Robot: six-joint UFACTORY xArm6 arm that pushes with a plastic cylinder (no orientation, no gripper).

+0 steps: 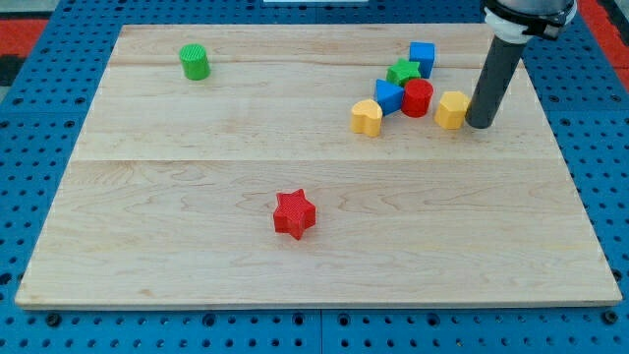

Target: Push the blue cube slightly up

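Observation:
The blue cube point(423, 57) sits near the view's top right of the wooden board point(197, 226). Just below it to the left lies a green star point(402, 72), then a blue block point(389, 96) and a red cylinder point(418, 98) touching each other. A yellow heart point(367, 117) lies left of that group and a yellow block point(452, 109) lies right of the red cylinder. My tip point(481, 124) rests on the board right beside the yellow block, on its right, below and right of the blue cube.
A green cylinder point(195, 62) stands at the view's top left. A red star point(294, 213) lies near the middle bottom. The board lies on a blue pegboard point(29, 147).

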